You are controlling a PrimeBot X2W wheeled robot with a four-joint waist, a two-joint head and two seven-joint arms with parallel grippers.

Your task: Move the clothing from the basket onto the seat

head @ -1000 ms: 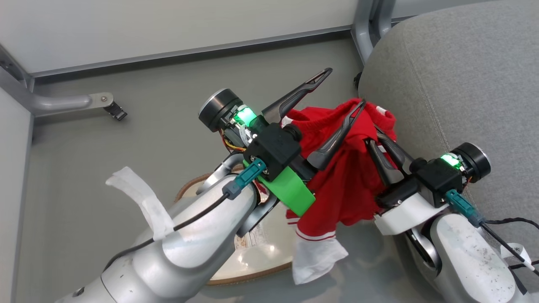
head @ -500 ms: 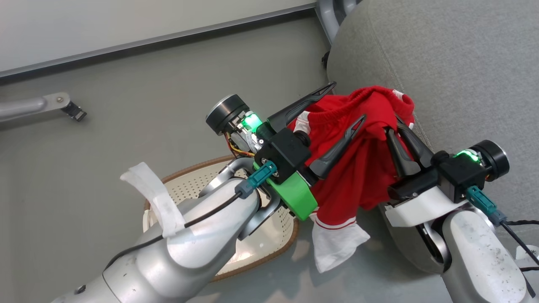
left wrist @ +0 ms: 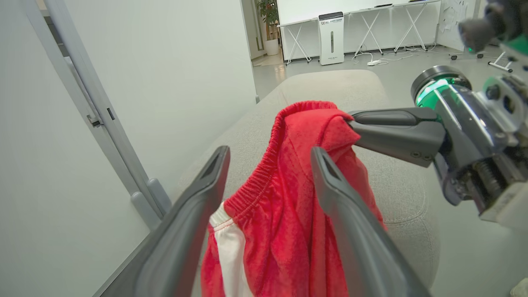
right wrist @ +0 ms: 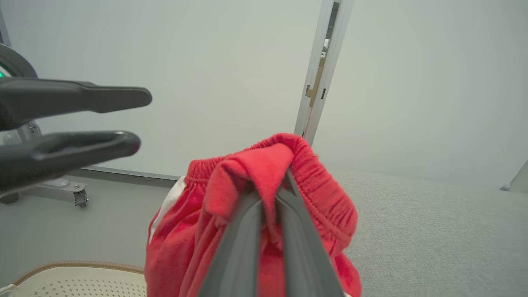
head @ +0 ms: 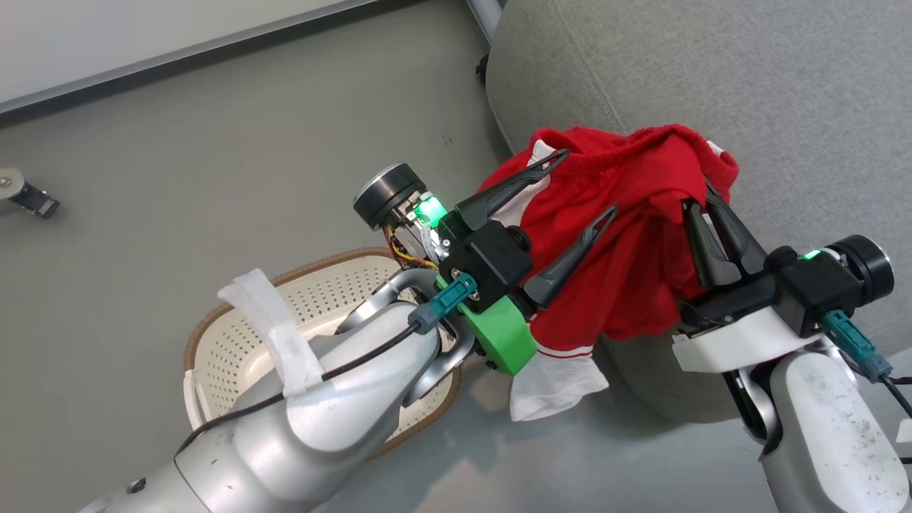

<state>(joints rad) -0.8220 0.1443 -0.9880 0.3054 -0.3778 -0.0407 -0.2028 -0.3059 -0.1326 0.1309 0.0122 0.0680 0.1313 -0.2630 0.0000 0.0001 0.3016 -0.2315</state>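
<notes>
The right gripper [head: 700, 201] is clamped on a fold of the red clothing [head: 634, 271] near its elastic band, holding it over the rounded edge of the grey seat [head: 712, 78], with most of the fabric hanging down off the seat's side. The left gripper [head: 590, 180] stands spread wide just beside the cloth, gripping nothing. The basket [head: 235, 335] sits low, apart from the seat. Released here, the garment would likely slide off the seat's edge. The narrow pinch could also slip, or the loose white hem could snag on the left gripper's fingers.
</notes>
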